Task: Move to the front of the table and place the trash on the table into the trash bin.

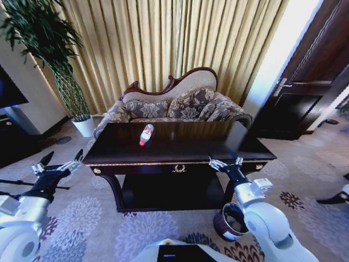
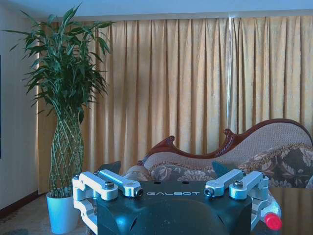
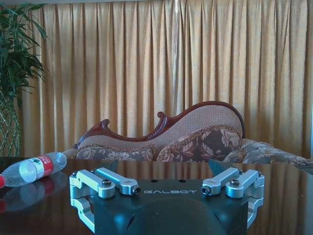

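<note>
One bottle (image 1: 146, 134) is lying on its side on the table (image 1: 180, 150), toward the sofa (image 1: 174, 106). Two grippers are hovering spread wide and empty: the left gripper (image 1: 56, 161) off the table's left end, the right gripper (image 1: 226, 161) at its front edge. One trash bin (image 1: 231, 221) is sitting on the carpet under the right arm.

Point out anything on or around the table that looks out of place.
A clear plastic bottle lies on its side near the back of the otherwise bare table, litter rather than decor. The trash bin stands on the carpet by the table's front right leg.
</note>
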You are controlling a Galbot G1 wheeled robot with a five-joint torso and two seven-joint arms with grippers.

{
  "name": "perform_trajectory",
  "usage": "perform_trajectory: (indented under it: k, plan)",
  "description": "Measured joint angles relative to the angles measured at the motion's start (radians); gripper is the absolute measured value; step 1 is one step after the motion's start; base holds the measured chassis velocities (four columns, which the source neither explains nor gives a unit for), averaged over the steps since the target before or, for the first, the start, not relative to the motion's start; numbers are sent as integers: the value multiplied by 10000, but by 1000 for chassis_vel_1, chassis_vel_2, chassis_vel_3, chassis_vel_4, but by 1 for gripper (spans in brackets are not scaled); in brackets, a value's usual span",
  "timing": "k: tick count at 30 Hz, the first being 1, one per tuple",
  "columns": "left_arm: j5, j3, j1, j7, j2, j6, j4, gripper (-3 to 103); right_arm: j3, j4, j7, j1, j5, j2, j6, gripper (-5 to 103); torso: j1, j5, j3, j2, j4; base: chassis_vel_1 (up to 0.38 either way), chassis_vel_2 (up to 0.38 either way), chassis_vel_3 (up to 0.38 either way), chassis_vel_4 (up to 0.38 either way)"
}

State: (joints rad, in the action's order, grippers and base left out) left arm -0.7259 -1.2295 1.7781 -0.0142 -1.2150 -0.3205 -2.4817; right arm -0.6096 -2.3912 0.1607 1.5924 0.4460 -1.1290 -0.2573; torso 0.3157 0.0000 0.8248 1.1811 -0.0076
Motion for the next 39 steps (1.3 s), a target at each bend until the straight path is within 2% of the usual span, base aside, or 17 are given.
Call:
perform_trajectory:
  k: [12,19,24,28,31,32,37,39]
  plan:
    - [-4,12,-11,-11,10,6,-11,100,33,-22,-8,-12,-12,-32,-13,100,0,0,0,0,2,-95,90,86,-87]
    - [-45,83,-80,-17,256,17,165,100,49,-25,-15,-31,-12,-45,8,100,-3,0,-1,0,3,-59,67,58,-69]
    - [-367,302,-598,140,1236,-13,845,100,44,-30,-29,42,17,-72,222,100,-1,-1,0,-1,1,-22,26,38,-32]
    - [-454,448,-863,273,1629,-32,1133,100,12,-34,-29,78,17,-110,248,100,0,-1,0,-1,0,0,0,0,0]
    - [-674,890,-1394,624,2579,32,1934,100,-46,-62,-22,190,7,-204,265,100,-3,-2,-1,0,0,0,0,0,0]
    - [-674,890,-1394,624,2579,32,1934,100,-46,-62,-22,190,7,-204,265,100,-3,-2,-1,0,0,0,0,0,0]
    - [-1044,1651,-2349,958,3712,81,2904,100,-115,-47,-5,224,-13,-278,270,100,-1,-2,0,-1,3,0,0,0,0]
    - [-1080,1839,-2612,1044,3868,80,3055,100,-115,-46,-1,253,-14,-302,271,100,-1,-1,0,-1,2,0,0,0,0]
